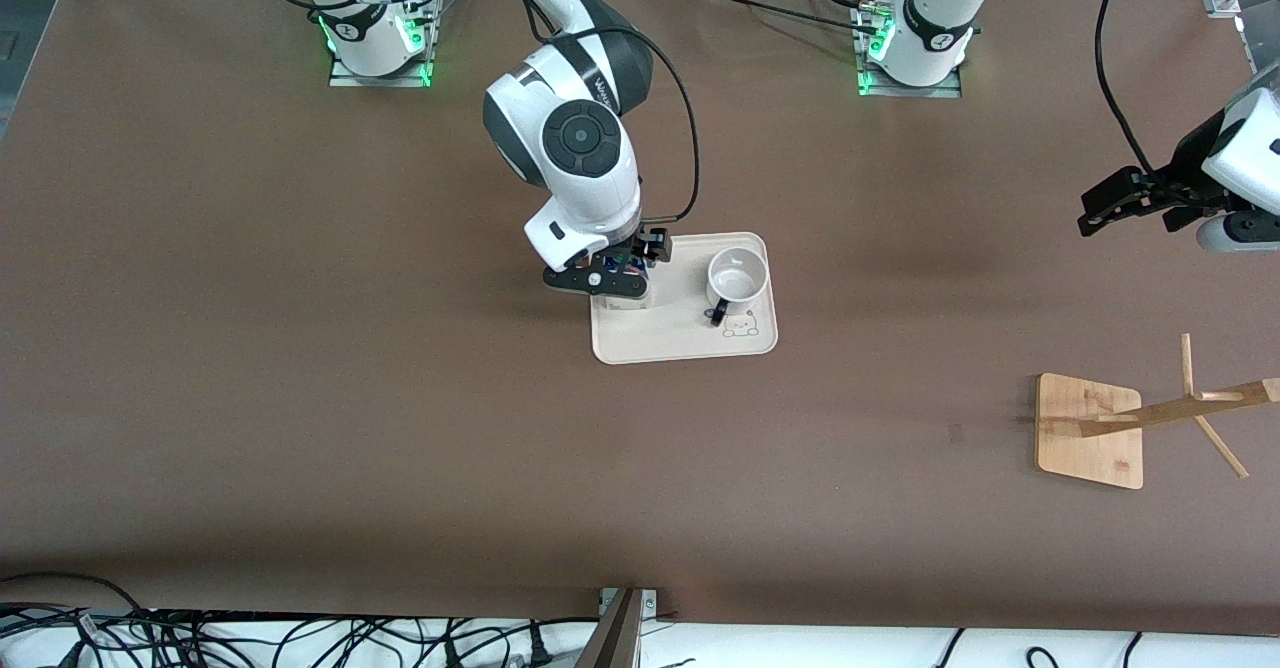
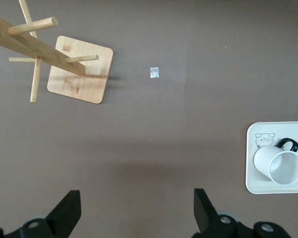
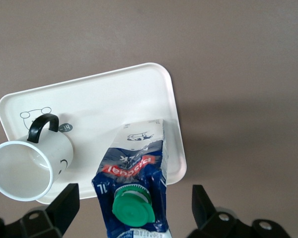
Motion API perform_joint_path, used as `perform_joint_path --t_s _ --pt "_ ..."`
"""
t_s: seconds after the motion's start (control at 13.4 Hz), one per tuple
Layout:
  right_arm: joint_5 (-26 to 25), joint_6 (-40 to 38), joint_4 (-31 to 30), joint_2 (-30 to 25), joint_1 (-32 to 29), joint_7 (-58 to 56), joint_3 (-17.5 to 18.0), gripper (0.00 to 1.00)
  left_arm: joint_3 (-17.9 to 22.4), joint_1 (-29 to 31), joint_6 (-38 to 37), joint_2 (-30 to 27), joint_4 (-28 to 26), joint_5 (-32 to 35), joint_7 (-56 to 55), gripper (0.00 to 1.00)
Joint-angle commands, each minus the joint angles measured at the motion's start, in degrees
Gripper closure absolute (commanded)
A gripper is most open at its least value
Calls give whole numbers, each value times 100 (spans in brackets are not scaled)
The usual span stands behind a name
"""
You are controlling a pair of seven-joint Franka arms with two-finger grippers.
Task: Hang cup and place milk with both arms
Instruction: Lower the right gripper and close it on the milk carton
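The right gripper (image 3: 134, 208) hangs directly over the milk (image 3: 135, 186), jaws spread wide with one finger on either side of the carton and touching nothing. The green cap sits just under the palm, the blue gable sloping away below it. The carton stands upright on the tray (image 3: 109, 99), at the tray's end toward the right arm. It is probably light, with thin card walls that give under a hard squeeze, and its printed sides look smooth and a little slippery. The flat sides below the gable seem the best place to take hold, as the sloped top would likely push the fingers off.

Just beside the carton, on the same tray, stands the cup (image 3: 32, 166), mouth up, its black loop handle pointing toward the front camera. It looks stiff, breakable and heavier than the carton; the rim wall or the handle's root would suit a grip.

Well away, the left gripper (image 1: 1130, 203) waits open above bare table, with the wooden rack (image 1: 1120, 428) standing toward its end of the table.
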Motion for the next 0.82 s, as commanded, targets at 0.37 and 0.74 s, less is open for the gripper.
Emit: perform_joint_path --t_s 0.37,0.74 --pt "110 -62 -107 97 89 54 111 0 -49 25 -185 69 212 45 37 0" --pt "110 -124 -257 80 98 116 156 0 -49 -10 -176 52 265 -34 3 0"
